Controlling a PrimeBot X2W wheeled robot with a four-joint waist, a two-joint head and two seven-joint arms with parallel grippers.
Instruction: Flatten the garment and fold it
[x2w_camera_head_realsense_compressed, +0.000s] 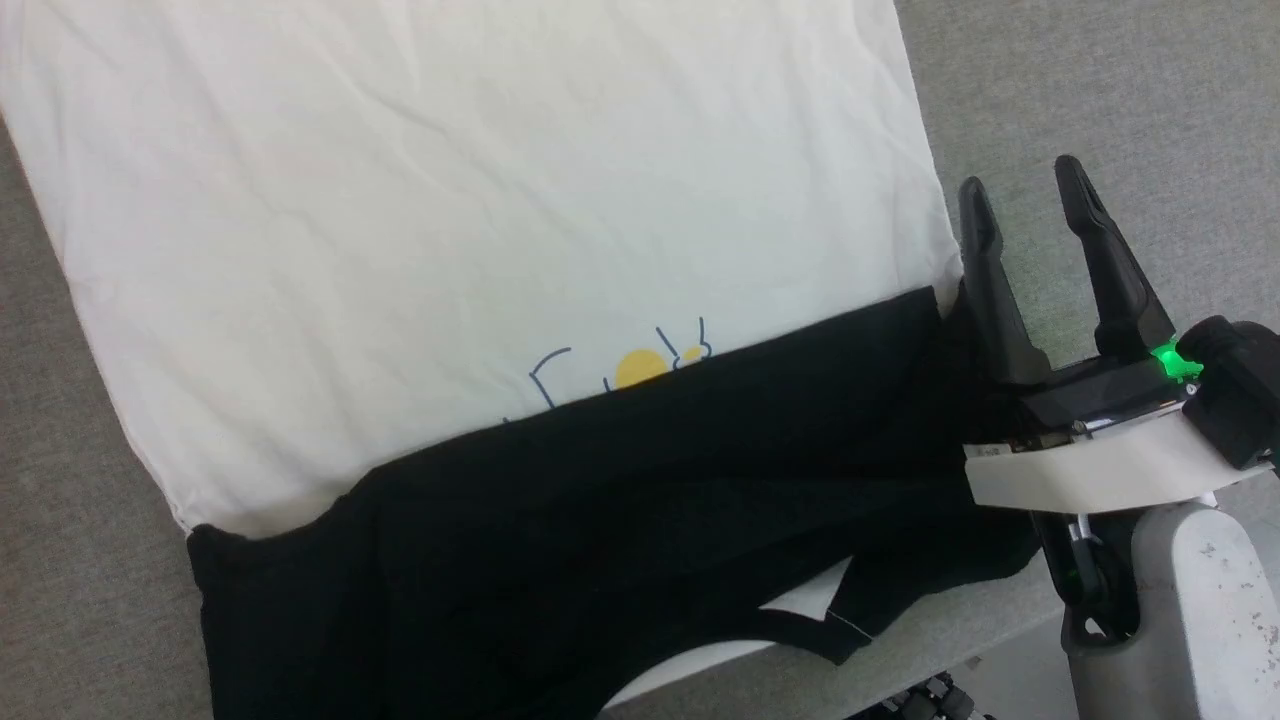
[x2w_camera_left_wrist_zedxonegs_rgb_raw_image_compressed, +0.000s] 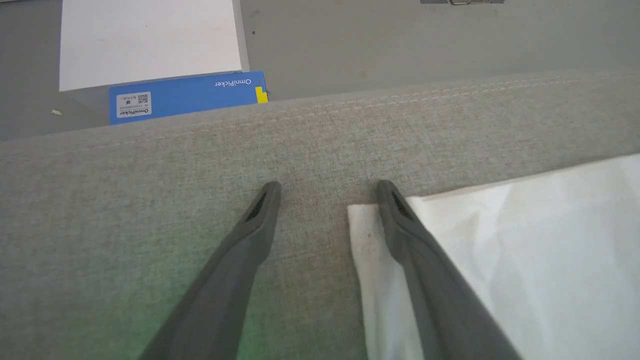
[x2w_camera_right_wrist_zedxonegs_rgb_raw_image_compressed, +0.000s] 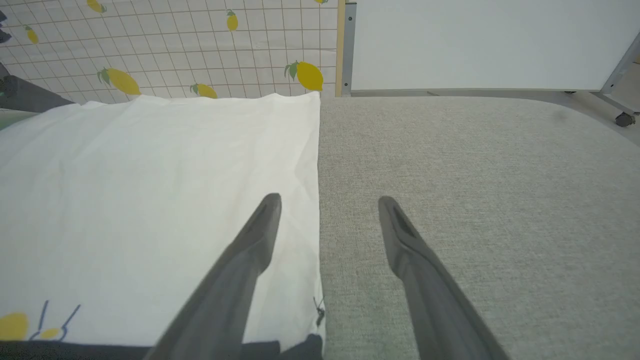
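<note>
The garment (x2w_camera_head_realsense_compressed: 480, 220) lies spread on the grey fabric surface, white body toward the far side. Its black sleeves and shoulders (x2w_camera_head_realsense_compressed: 640, 500) are folded over the chest and half cover the yellow-and-blue graphic (x2w_camera_head_realsense_compressed: 640, 365). My right gripper (x2w_camera_head_realsense_compressed: 1020, 190) stands open at the shirt's right edge, one finger over the white cloth (x2w_camera_right_wrist_zedxonegs_rgb_raw_image_compressed: 150, 215) and one over bare surface. My left gripper (x2w_camera_left_wrist_zedxonegs_rgb_raw_image_compressed: 327, 192) is open too, low over a white corner of the shirt (x2w_camera_left_wrist_zedxonegs_rgb_raw_image_compressed: 500, 260) near the surface's stitched edge, the corner's edge reaching in between its fingers.
A blue labelled box (x2w_camera_left_wrist_zedxonegs_rgb_raw_image_compressed: 187, 95) under a white box (x2w_camera_left_wrist_zedxonegs_rgb_raw_image_compressed: 150, 40) sits on the floor beyond the surface's edge. Behind the far edge hang a lemon-print grid cloth (x2w_camera_right_wrist_zedxonegs_rgb_raw_image_compressed: 175, 45) and a white panel (x2w_camera_right_wrist_zedxonegs_rgb_raw_image_compressed: 475, 40) on a wheeled frame. Bare grey surface (x2w_camera_right_wrist_zedxonegs_rgb_raw_image_compressed: 475, 200) lies right of the shirt.
</note>
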